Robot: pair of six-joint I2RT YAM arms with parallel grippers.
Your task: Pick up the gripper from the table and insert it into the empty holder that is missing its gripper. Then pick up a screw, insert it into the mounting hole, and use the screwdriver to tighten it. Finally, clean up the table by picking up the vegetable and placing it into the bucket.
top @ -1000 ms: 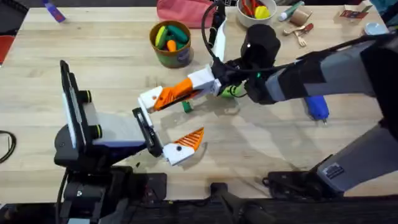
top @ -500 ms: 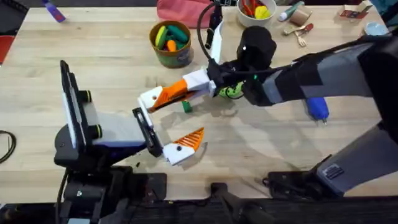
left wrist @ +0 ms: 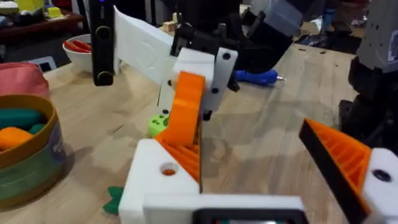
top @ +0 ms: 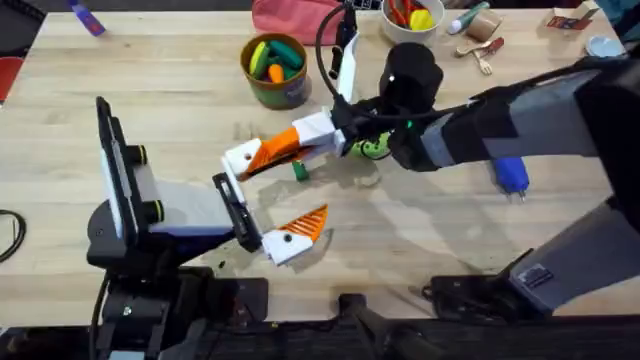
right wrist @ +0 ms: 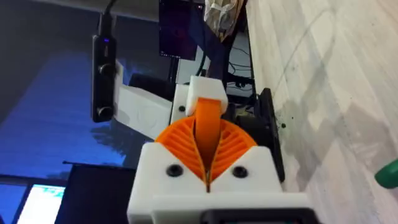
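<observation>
Overhead first: the right gripper (top: 318, 134) reaches across the middle of the table, clamped on the orange gripper piece (top: 283, 149). The piece's far end sits right against the white holder (top: 242, 159). That holder is one side of the left gripper (top: 272, 196), whose two fingers are spread wide apart. The small green vegetable (top: 299, 171) lies on the table just beside the piece. The bucket (top: 275, 72) stands farther back, and the blue screwdriver (top: 511, 173) lies well off to the right.

Now the left wrist view: the orange gripper piece (left wrist: 185, 115) stands nearly upright, its lower end meeting the top of the holder (left wrist: 155, 183), and the right gripper (left wrist: 208, 68) pinches its upper end. The left gripper (left wrist: 249, 158) gapes open. A corner of the vegetable (left wrist: 113, 200) peeks in beside the holder, near the bucket (left wrist: 28, 162). The screwdriver (left wrist: 256, 76) lies behind.

Right wrist view: the right gripper (right wrist: 208, 163) has both ribbed pads pressed onto the orange gripper piece (right wrist: 208, 127), with the holder (right wrist: 204, 90) just beyond. The vegetable (right wrist: 389, 172) shows at the edge.
</observation>
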